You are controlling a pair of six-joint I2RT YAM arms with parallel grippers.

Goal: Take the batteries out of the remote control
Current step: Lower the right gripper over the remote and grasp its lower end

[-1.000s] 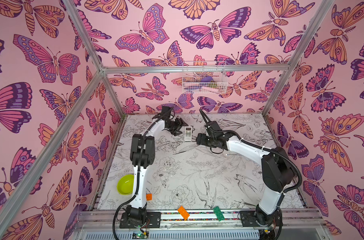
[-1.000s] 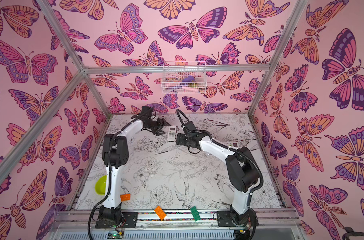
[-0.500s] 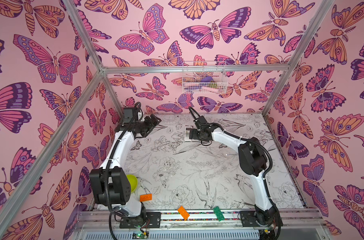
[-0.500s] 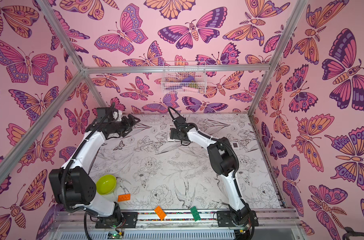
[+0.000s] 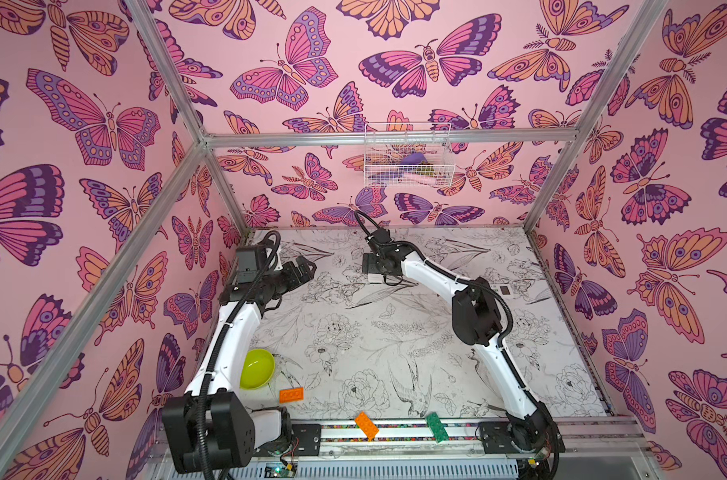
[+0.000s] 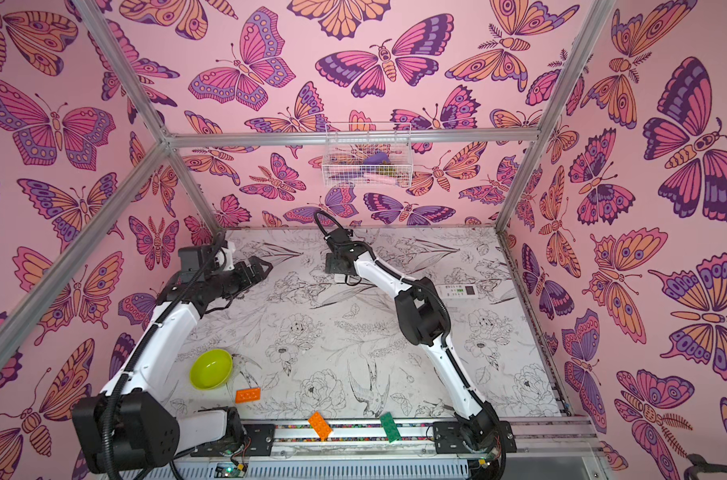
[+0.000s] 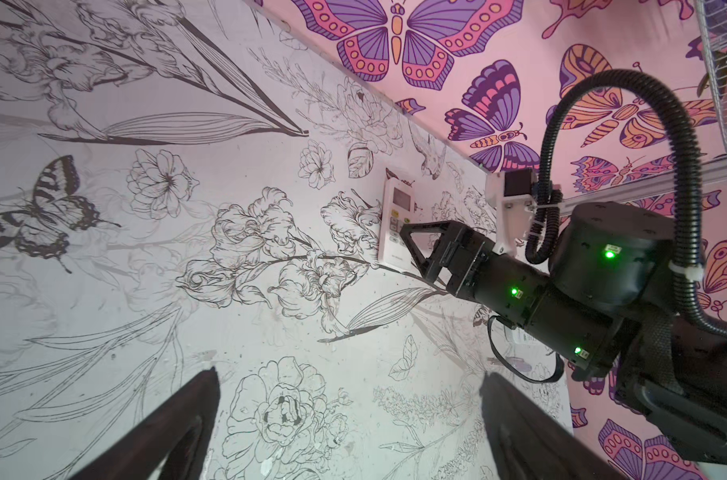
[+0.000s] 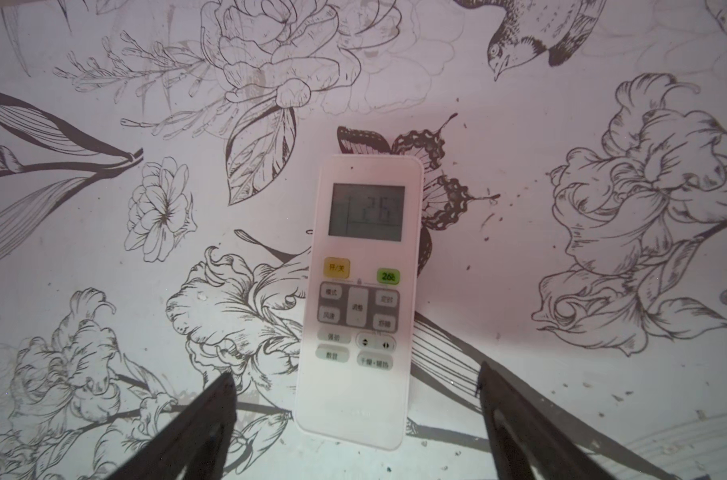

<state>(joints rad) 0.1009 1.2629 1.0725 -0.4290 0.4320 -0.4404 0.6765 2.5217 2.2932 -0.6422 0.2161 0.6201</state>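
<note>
Remote control (image 8: 359, 299): slim rounded rectangle of smooth white plastic, lying face up on the counter (image 5: 353, 353). It has a grey display reading 26, one yellow and one green button, and grey keys below. In both top views it sits in the upper middle of the frame, mostly hidden under the right pincer (image 8: 353, 372). The batteries cannot be seen, since the back faces down.

Pincers: the right pincer's black fingers are spread either side of the remote's button end, clear of its edges. The left pincer (image 7: 349, 374) is wide apart over bare counter.

Counter: matte white sheet with black line-drawn flowers and birds.

Bowl (image 5: 257, 368): round, glossy lime green, at lower left.
</note>
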